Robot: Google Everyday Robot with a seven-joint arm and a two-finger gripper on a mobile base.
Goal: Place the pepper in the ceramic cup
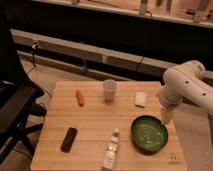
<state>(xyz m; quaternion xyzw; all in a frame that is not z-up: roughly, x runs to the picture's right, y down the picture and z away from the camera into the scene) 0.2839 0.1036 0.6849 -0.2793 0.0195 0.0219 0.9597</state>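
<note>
The pepper, slim and orange-red, lies on the wooden table at the back left. The ceramic cup, pale greyish-lavender, stands upright at the back centre, a short way right of the pepper. The white arm reaches in from the right. My gripper hangs at its end over the table's right side, just above the far right rim of the green bowl, well away from both pepper and cup.
A dark green bowl sits front right. A clear plastic bottle lies at the front centre. A flat black remote-like bar lies front left. A pale sponge-like block sits back right. A dark chair stands left of the table.
</note>
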